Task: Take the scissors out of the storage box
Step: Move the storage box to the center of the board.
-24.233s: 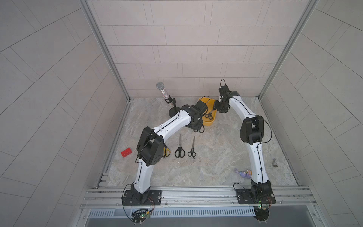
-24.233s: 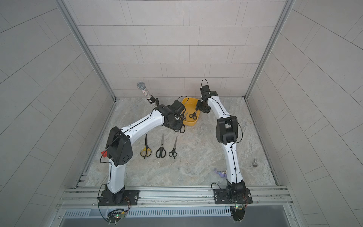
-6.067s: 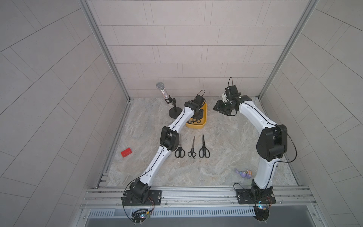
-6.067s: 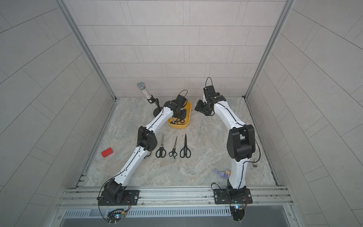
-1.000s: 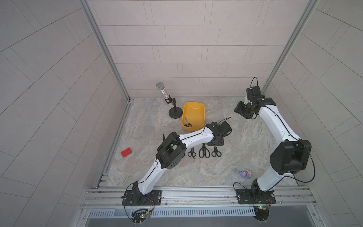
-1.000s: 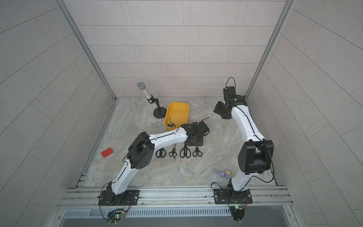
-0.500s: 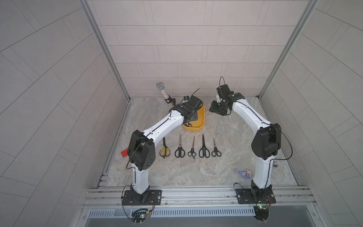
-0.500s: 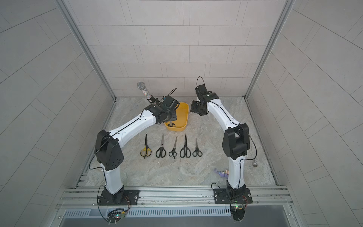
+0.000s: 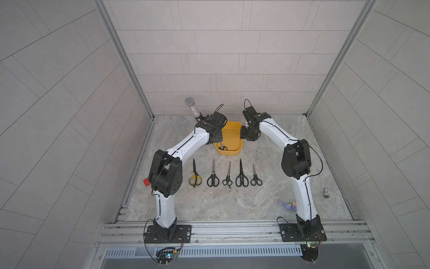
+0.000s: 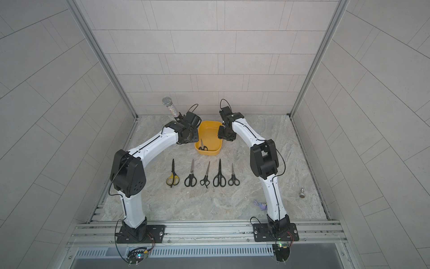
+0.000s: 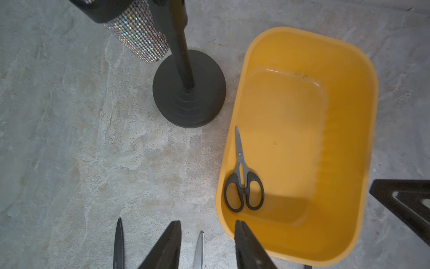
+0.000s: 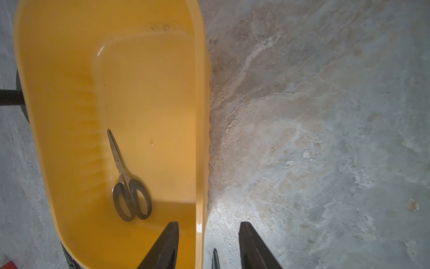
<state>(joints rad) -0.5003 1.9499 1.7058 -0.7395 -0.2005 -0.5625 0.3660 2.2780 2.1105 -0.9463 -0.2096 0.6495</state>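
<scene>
The mustard-yellow storage box [image 9: 237, 130] stands at the back middle of the table. One small black-handled pair of scissors [image 11: 242, 177] [image 12: 126, 179] [image 10: 202, 146] lies inside, along its left wall. Several more pairs lie in a row [image 9: 227, 177] in front of the box, the leftmost with yellow handles [image 9: 195, 179]. My left gripper [image 11: 207, 223] is open and empty, straddling the box's front-left rim. My right gripper [image 12: 208, 223] is also open, with the box's right wall [image 12: 199, 163] between its fingers and apart from both.
A glittery microphone [image 9: 192, 108] on a black round stand [image 11: 189, 93] sits close to the box's left. A small red block [image 9: 146, 182] lies at the left edge. A purple toy [image 9: 288, 205] and a metal knob [image 9: 326, 193] lie at the right.
Over the last second my left gripper went from the right end of the scissors row back to the box. My right gripper came in from the far right to the box's right wall.
</scene>
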